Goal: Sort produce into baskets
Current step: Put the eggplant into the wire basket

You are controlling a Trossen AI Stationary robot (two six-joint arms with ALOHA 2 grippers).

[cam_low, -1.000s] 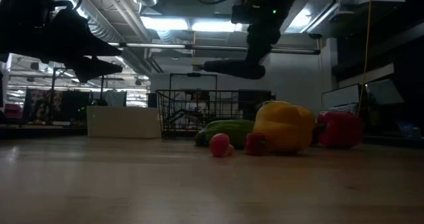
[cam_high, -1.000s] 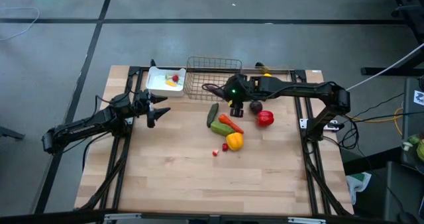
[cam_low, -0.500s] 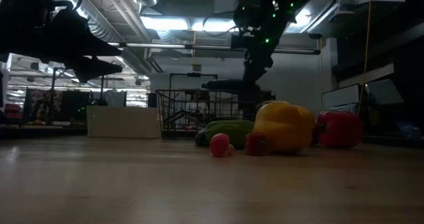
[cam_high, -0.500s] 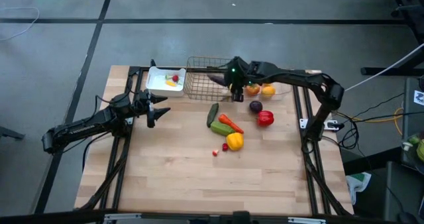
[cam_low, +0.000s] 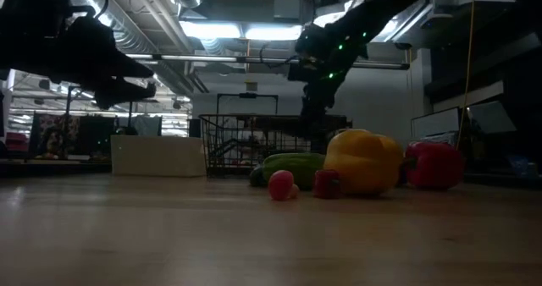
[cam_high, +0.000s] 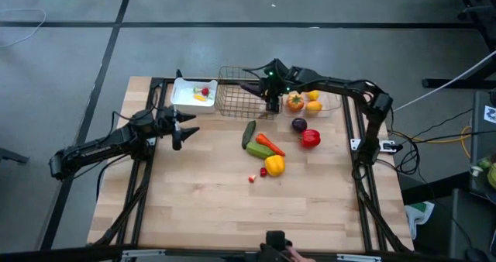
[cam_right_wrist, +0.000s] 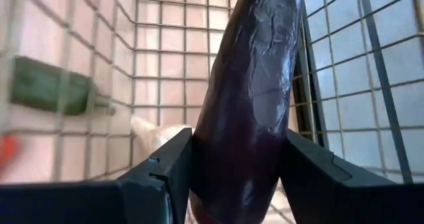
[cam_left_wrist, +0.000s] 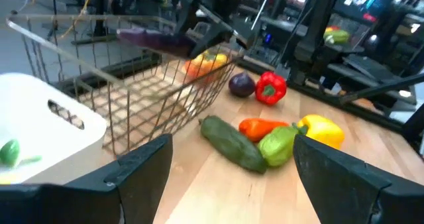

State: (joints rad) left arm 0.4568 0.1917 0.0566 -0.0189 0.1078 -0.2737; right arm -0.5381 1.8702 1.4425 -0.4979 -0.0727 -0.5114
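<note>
— Where is the eggplant (cam_right_wrist: 248, 85) right now?

— Pinched in my right end effector (cam_high: 263, 87), which hangs over the wire basket (cam_high: 232, 99) at the far edge of the surface (cam_high: 232, 208). My two fingers press on its sides, and through the mesh below I see the basket floor.

— Which way does it point?

— Its long axis runs straight out from my fingers, toward the white tray (cam_high: 186, 99), roughly level along the basket's length. So I judge the basket lies directly under it; the coming move is a drop or a short lowering.

— And your other arm?

— My left end effector (cam_high: 184, 128) waits with its fingers spread and nothing between them, beside the tray, above the surface. The cucumber (cam_high: 248, 132) lies right by the basket, the carrot (cam_high: 270, 144) and peppers nearer the middle.
</note>
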